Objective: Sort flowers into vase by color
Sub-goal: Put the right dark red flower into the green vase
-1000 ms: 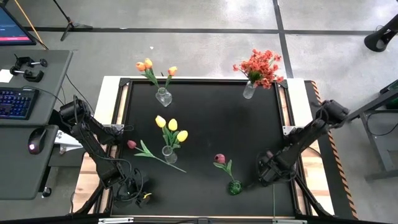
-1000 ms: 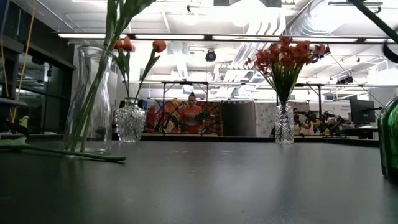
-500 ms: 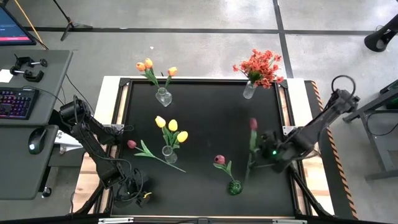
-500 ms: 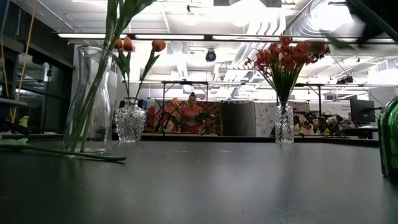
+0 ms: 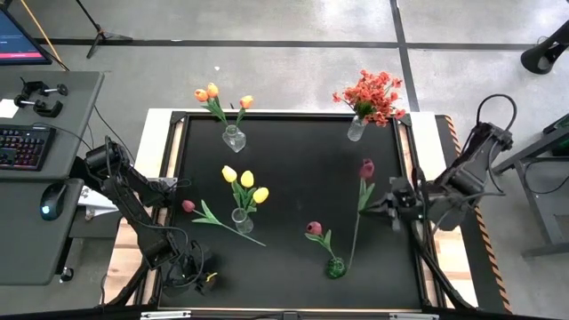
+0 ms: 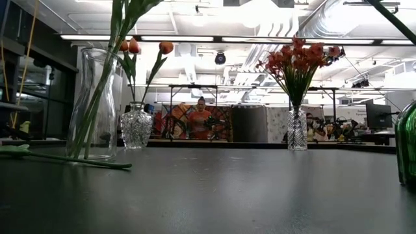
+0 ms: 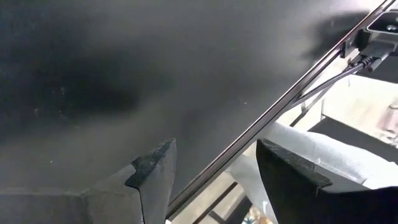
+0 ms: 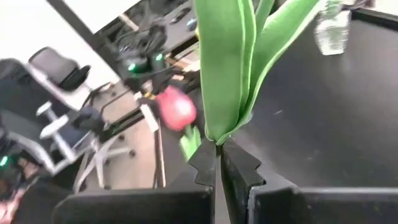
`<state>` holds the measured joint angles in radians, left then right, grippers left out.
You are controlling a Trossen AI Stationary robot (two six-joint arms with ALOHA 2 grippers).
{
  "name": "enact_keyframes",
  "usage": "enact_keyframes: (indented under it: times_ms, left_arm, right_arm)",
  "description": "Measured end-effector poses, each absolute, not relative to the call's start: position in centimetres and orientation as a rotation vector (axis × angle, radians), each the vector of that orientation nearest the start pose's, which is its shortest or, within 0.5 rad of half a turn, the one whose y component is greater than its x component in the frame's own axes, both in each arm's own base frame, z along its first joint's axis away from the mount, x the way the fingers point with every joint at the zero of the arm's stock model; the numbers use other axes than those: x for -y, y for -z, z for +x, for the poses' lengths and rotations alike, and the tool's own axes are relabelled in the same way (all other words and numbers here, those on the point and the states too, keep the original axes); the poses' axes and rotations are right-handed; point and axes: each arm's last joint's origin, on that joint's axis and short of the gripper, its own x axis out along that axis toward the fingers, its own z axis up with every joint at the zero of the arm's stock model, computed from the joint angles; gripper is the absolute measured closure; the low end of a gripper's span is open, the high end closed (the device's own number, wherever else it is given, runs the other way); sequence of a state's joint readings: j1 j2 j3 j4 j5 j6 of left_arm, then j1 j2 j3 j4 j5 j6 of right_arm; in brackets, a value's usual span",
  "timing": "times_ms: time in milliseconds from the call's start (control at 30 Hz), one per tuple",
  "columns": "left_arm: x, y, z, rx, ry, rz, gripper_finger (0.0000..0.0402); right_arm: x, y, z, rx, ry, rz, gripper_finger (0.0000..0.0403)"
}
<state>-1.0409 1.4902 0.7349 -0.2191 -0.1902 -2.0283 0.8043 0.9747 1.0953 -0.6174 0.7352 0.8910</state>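
My right gripper (image 5: 392,203) is over the table's right part, shut on a dark pink tulip (image 5: 367,168). The tulip's head points toward the far edge. Its stem runs down to the green vase (image 5: 336,267); whether its end is inside, I cannot tell. A second pink tulip (image 5: 314,228) stands in that vase. A third pink tulip (image 5: 188,206) lies flat on the table. The yellow tulips (image 5: 246,182), orange tulips (image 5: 212,92) and red-orange sprays (image 5: 371,93) stand in clear vases. My left gripper (image 7: 211,155) waits open at the near left corner (image 5: 197,276). My right gripper pinches the tulip's stem at the base of its long leaves (image 8: 217,138) between its two shut fingers (image 8: 205,163). It comes level from the table's right, with the fingers across the stem. The flower is lifted and slanted, head toward the far edge, and its lower stem (image 5: 348,244) reaches down to the green vase.
In the low view, the yellow tulips' tall glass vase (image 6: 94,104) stands at the left, with the lying tulip's stem (image 6: 71,158) beside it. The green vase (image 6: 408,143) is at the right edge. A desk with keyboard and mouse (image 5: 49,200) stands left of the table.
My right gripper has moved from near the table's near edge toward the far and right edges, turning as it went, with the tulip in its hold. The tulip's head has swung up into view and toward the far edge. Its stem now slants to the green vase.
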Motion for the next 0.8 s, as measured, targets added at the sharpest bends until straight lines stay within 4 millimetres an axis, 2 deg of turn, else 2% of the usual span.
enact_keyframes:
  times_ms: [100,267,467,633,800]
  left_arm:
    - [23.2,-16.3,14.2,-1.158,-0.321,-1.261,0.0193]
    - [23.4,-16.4,14.3,-1.153,-0.328,-1.315,0.0193]
    - [23.4,-16.4,14.3,-1.15,-0.329,-1.315,0.0193]
    - [23.4,-16.4,14.3,-1.15,-0.335,-1.321,0.0193]
    - [23.3,-16.4,14.3,-1.151,-0.343,-1.316,0.0193]
  right_arm:
    - [-12.8,-35.9,14.5,-0.35,0.097,0.498,0.0403]
    - [-14.2,-32.5,15.5,-0.346,0.124,0.438,0.0403]
    - [-14.5,-29.2,15.7,-0.394,0.124,0.429,0.0403]
    - [-14.6,-28.5,15.9,-0.358,0.134,0.434,0.0403]
    - [-14.4,-28.6,15.8,-0.349,0.129,0.396,0.0403]
